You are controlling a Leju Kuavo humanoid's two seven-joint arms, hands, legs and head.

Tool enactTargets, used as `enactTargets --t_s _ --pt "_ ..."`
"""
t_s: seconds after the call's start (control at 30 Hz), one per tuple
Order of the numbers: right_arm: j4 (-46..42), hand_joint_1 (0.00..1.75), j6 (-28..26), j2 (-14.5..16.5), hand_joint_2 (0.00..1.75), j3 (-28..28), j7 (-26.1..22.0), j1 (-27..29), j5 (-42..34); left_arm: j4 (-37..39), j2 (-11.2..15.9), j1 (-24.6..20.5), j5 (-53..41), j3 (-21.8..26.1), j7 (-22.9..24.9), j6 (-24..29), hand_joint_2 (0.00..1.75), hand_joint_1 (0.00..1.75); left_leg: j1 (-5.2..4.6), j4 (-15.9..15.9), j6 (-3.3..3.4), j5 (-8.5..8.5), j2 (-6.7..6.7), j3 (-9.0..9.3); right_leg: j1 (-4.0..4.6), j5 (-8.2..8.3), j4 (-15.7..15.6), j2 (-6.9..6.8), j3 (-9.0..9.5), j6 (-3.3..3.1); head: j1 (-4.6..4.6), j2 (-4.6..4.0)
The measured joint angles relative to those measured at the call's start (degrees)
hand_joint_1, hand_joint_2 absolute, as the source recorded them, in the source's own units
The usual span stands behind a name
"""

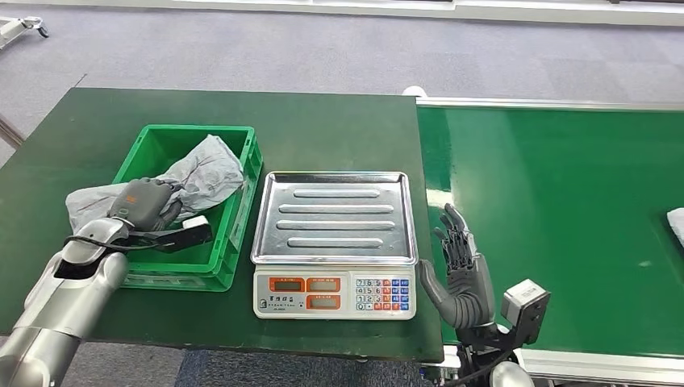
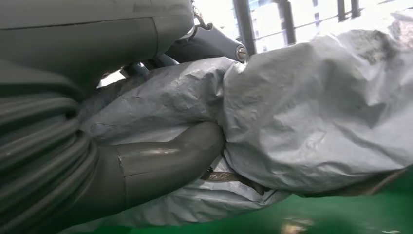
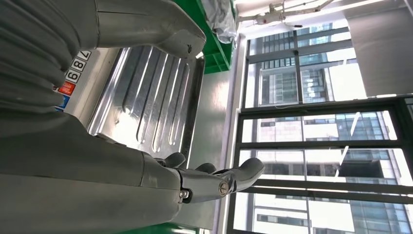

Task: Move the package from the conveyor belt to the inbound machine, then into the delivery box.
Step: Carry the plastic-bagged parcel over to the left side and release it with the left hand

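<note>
**Grey package held over the green box; right hand idle beside the scale**

- Package (image 1: pixel 202 176): crumpled grey plastic mailer, draped across the near-left rim of the green box (image 1: pixel 246 205), part inside it and part hanging out over the left wall. The left wrist view shows its wrinkled skin (image 2: pixel 302 122) up close, with a green surface just beneath.
- Left hand (image 1: pixel 145 205): on the package at the box's left wall. The head view shows only its back; the left wrist view shows the thumb (image 2: pixel 165 161) pressed into the plastic from below, fingers closed around the bundle.
- Right hand (image 1: pixel 461 270): upright just right of the scale, fingers straight and spread, holding nothing. The right wrist view shows the fingertips (image 3: pixel 243 173) apart and free.
- Scale (image 1: pixel 335 242): bare ribbed steel pan, keypad in front, standing on the dark green table (image 1: pixel 339 129) between box and conveyor belt (image 1: pixel 556 210).
- A pale item (image 1: pixel 676 226) at the belt's right edge, cut off; cannot tell what it is.
</note>
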Motion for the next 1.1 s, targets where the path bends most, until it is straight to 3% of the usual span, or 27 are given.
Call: enactTargets --t_s 0.03,0.33,0.47,0.63,0.77,0.87,0.97,1.1 --pt "-0.1 0.00 -0.1 0.0 1.75 0.0 0.1 0.1 0.1 0.8 -0.3 0.0 -0.9 0.5 0.4 0.3 1.75 0.00 0.00 0.0 0.00 0.00 0.00 0.00 0.00 0.00 0.0 0.00 0.00 0.00 0.01 0.00" --pt "-0.8 0.00 -0.8 0.3 1.75 0.0 0.9 0.5 0.7 4.8 -3.9 0.0 -2.2 3.6 0.7 2.8 1.75 0.00 0.00 0.0 -0.01 0.00 0.00 0.02 0.02 0.02 0.0 -0.07 0.02 -0.01 -0.01 0.00" --pt "-0.8 0.00 -1.3 0.3 1.75 0.0 1.3 0.5 1.2 4.4 -5.2 0.4 0.7 4.8 -1.9 2.9 1.75 0.00 0.00 0.0 -0.01 0.00 -0.01 0.01 0.02 0.02 0.0 -0.07 0.02 -0.01 0.00 0.00" --pt "-0.8 0.00 -2.6 0.3 1.75 0.0 1.7 0.4 2.0 -0.9 -8.1 2.0 14.1 6.5 -5.8 -3.6 1.75 0.00 0.00 0.0 0.00 0.00 -0.02 -0.01 0.00 0.02 0.0 -0.09 0.03 -0.01 0.01 0.00" --pt "-0.7 0.00 -2.9 0.3 1.75 0.0 1.8 0.3 2.1 -4.6 -9.6 2.8 19.4 7.1 -6.8 -6.9 1.75 0.00 0.00 0.0 0.00 -0.01 -0.03 -0.01 0.00 0.01 0.0 -0.10 0.03 -0.01 0.00 0.00" --pt "-0.2 0.00 -3.4 0.3 1.75 0.1 2.2 -0.6 2.2 -8.2 -11.3 3.9 31.3 8.1 -9.7 -12.7 1.75 0.00 0.00 0.0 0.00 -0.01 -0.06 -0.01 0.01 0.02 0.0 -0.10 0.03 -0.01 -0.01 0.00" --pt "1.3 0.00 -3.8 0.3 1.75 0.4 2.5 -2.3 1.8 -13.8 -14.0 5.6 41.9 8.3 -10.5 -14.5 1.75 0.00 -0.01 0.0 0.00 -0.01 -0.05 0.00 -0.01 0.03 0.0 -0.11 0.04 0.01 0.00 0.00" --pt "4.0 0.00 -4.6 0.4 1.75 1.3 2.8 -4.5 1.3 -20.9 -19.3 7.9 55.1 7.8 -8.1 -17.7 1.75 0.00 -0.02 0.0 0.01 -0.01 -0.16 -0.01 -0.03 0.03 0.0 -0.16 0.07 0.02 0.01 0.00"
